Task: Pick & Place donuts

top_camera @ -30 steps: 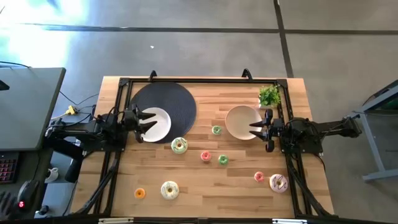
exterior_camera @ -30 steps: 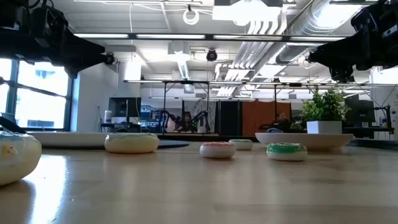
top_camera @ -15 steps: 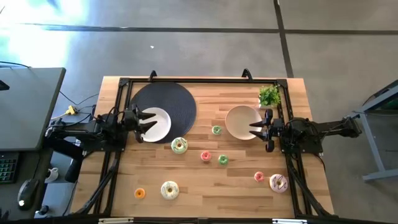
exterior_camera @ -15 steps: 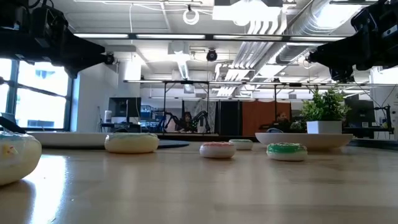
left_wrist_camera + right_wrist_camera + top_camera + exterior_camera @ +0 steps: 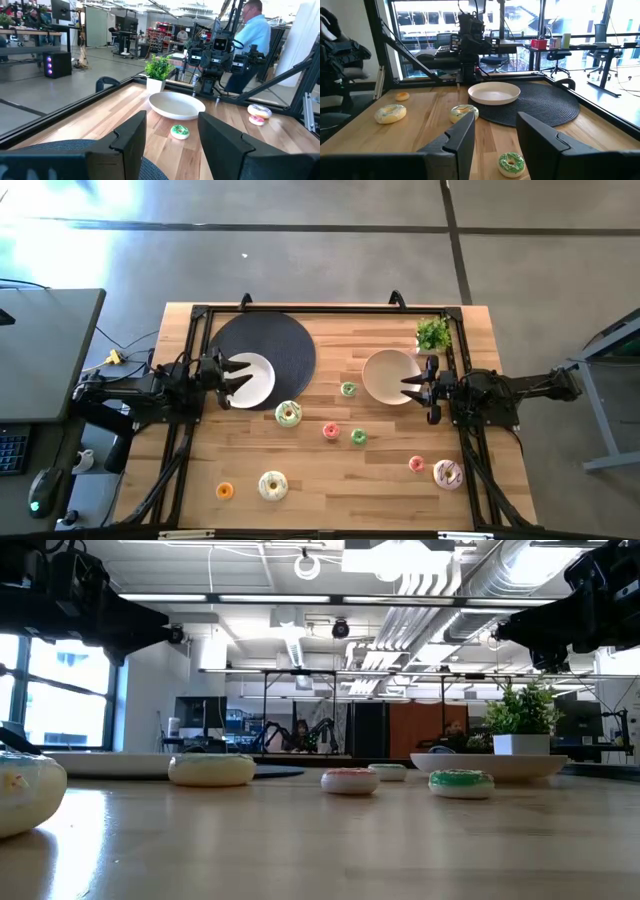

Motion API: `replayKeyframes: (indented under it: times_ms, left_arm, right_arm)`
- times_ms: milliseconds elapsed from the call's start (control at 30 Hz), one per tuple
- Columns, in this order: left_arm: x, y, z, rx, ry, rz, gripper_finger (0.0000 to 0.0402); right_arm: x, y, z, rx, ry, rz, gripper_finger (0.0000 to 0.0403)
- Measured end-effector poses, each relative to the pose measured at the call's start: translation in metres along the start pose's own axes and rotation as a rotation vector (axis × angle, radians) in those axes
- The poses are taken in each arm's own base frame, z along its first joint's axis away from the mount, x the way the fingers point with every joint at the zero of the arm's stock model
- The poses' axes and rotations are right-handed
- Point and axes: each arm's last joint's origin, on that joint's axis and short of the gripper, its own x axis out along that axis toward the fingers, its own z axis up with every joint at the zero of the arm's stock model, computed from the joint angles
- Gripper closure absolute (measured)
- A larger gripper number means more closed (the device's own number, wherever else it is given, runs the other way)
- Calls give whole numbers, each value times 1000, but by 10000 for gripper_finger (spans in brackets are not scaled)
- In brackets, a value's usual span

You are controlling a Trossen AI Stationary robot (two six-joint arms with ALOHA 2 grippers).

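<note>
The left gripper [image 5: 238, 376] hangs above the white plate [image 5: 254, 379] that sits on the round black mat [image 5: 280, 345]. Its two fingers are spread apart and hold nothing. The right gripper [image 5: 414, 387] hangs above the beige plate [image 5: 386, 372], near the little green plant [image 5: 433, 334]. Its fingers are apart too, and they are empty.

All the donuts lie on the wooden table [image 5: 330, 480], and no finger touches any of them. Just past the left fingers, off the edge of the mat, lies the big green-white donut [image 5: 288, 414]. Between the two sets of fingers, beside the beige plate, sits a tiny green donut [image 5: 348, 389]. Farther out from both grippers, in the middle of the table, lie a tiny pink-red donut [image 5: 331, 431] and another tiny green donut [image 5: 359, 437], side by side but not touching.

Well away from the left fingers, near the table's front edge, rest the big cream-yellow donut [image 5: 273, 485] and the tiny orange donut [image 5: 224, 491]. Well away from the right fingers, near the front corner on that side, the big pink-white donut [image 5: 447, 474] lies just beside a tiny pink donut [image 5: 416, 465].

A person in a light blue shirt [image 5: 251, 30] stands beyond the right arm, off the table's right end.
</note>
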Motion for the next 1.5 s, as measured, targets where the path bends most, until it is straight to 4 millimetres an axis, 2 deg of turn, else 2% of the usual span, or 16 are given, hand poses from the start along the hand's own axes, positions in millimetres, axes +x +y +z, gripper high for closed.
replayKeyframes:
  times_ms: [1300,1500]
  left_arm:
    - [0,0,0,5,-1,1,224]
    - [0,-1,6,-19,-44,-5,224]
  right_arm:
    - [0,0,0,0,0,0,263]
    - [0,0,0,0,0,0,263]
